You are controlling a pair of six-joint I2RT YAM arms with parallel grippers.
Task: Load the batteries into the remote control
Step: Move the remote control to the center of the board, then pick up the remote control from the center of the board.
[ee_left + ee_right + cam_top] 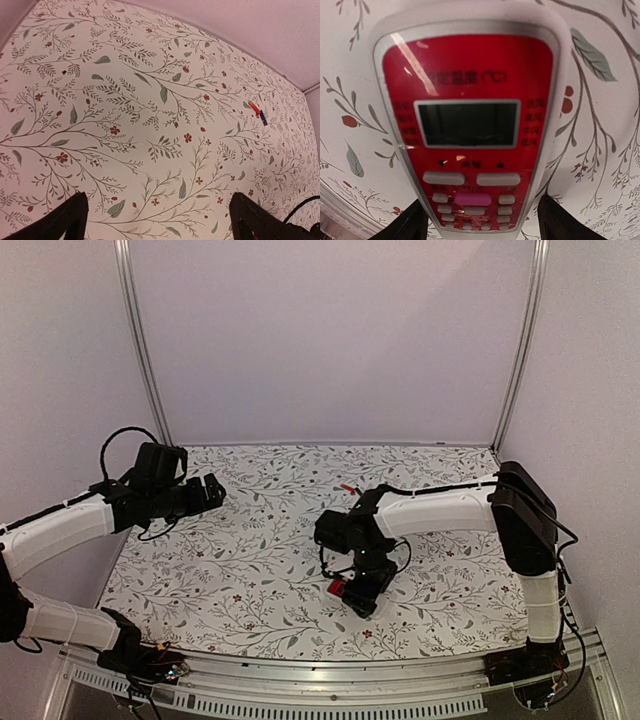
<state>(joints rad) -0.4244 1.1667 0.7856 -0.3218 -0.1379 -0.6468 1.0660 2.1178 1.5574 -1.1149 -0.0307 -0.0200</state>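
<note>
Red face up, the remote control (470, 75) lies flat on the floral-patterned table (250, 570), in the near-middle of my working area, its grey screen and rows of pale buttons plain in the right wrist view. My right gripper (481, 202) hangs right over its button end, jaws apart, the dark fingers (410, 225) flanking the casing. A sliver of table shows between one finger and the casing; on the other side I cannot tell if there is contact. Further back and off to the left, my left gripper (160, 225) hovers above bare cloth with its jaws spread wide, holding nothing. Farthest out, near the back edge, the batteries (254, 108) show as a small red-and-dark streak, well apart from both grippers; I cannot tell whether it is one or two.
</note>
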